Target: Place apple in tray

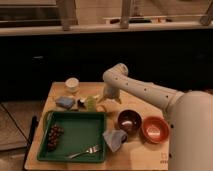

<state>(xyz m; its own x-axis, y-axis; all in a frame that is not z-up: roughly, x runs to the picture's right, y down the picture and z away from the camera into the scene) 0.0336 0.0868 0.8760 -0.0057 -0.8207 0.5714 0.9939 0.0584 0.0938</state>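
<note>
While the gripper hangs by the far edge of the tray, its grip open and empty, it should hold the apple tight.

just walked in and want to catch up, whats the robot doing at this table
The robot's arm reaches across the wooden table. Its gripper is low over the table, just beyond the far edge of the green tray and next to a yellow-green object. The tray holds grapes and a fork. The yellow-green object looks like the apple, and it is not in the tray.
</note>
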